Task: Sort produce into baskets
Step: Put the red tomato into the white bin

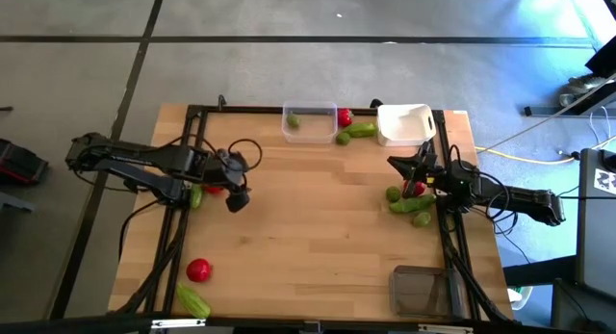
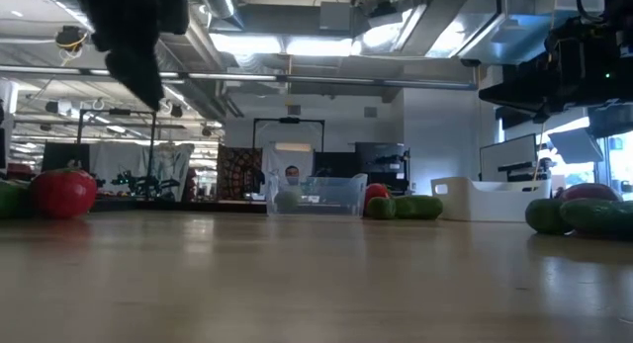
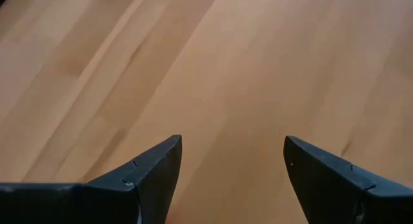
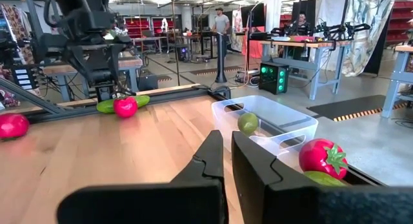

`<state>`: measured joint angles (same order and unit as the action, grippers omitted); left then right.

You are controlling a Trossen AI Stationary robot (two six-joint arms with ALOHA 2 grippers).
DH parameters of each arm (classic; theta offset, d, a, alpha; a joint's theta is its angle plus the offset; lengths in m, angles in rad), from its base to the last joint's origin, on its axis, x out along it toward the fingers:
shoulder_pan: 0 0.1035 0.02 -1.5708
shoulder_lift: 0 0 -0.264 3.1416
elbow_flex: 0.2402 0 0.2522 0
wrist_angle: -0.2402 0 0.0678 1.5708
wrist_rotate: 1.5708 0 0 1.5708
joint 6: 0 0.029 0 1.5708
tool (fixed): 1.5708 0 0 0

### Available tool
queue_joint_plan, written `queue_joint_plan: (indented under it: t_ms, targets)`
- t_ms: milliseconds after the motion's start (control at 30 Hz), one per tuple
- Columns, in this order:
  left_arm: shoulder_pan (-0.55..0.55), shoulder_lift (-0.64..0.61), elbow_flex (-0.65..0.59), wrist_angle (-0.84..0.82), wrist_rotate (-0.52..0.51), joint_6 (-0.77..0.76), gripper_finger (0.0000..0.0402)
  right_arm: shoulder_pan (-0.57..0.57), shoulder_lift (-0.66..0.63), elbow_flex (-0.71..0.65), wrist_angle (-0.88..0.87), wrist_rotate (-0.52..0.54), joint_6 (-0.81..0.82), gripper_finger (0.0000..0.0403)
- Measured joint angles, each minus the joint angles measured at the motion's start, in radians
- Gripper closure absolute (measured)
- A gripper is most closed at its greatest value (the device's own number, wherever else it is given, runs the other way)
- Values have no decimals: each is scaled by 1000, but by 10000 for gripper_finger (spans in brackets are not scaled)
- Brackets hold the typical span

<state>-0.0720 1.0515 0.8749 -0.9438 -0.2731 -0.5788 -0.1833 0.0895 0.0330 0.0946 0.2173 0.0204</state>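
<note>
We see our left gripper spread wide and empty over bare table, our right gripper pinched shut holding nothing, and one round olive-green fruit in the clear basket.

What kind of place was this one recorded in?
Probably a robotics lab or workshop: workbenches with equipment behind the wooden table, a concrete floor, and people standing in the background.
</note>
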Motion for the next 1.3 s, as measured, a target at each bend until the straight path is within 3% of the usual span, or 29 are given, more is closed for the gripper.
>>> queue_joint_plan:
  t_ms: [200,400,567,767,1100,1300]
  targets:
    - [1,0,0,-110,-61,-67,135,0,0,0,0,0,0,384]
    - [44,9,0,-108,-111,-37,135,0,0,0,0,0,0,384]
    - [143,9,0,-126,-100,-13,129,0,0,0,1,0,0,384]
    - [264,41,0,-124,-14,30,103,0,0,0,1,0,0,384]
    - [360,203,0,-201,-12,104,91,0,0,0,1,-1,0,384]
    - [381,278,0,-293,-9,74,93,0,0,0,0,-1,0,384]
